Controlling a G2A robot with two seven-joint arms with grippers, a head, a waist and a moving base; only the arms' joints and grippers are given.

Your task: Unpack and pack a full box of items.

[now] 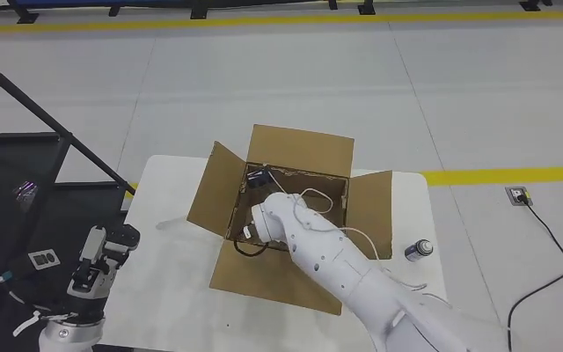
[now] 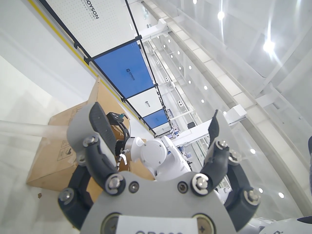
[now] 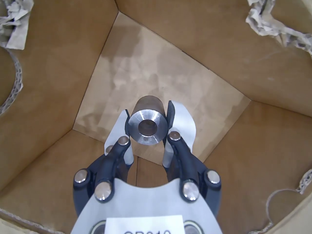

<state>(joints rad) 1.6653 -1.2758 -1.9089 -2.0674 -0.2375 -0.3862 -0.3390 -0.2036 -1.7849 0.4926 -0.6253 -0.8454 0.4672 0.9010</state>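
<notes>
Right pincer (image 3: 148,114) of mine clamped on a metal cylinder (image 3: 148,129), held end-up down inside the cardboard box (image 3: 61,62), crumpled paper (image 3: 263,18) at its rim, my left pincer (image 2: 157,118) spread wide, gripping nothing, well apart from the box

top: downward | left wrist: upward | right wrist: inside box (image 3: 170,25) | shared: box

Logo lettering stands on the white wall panel (image 2: 89,8) and the blue panel (image 2: 130,71). Handling symbols mark the box (image 2: 64,153). Cut-off print shows on the left wrist label (image 2: 156,225) and the right wrist label (image 3: 145,224).
</notes>
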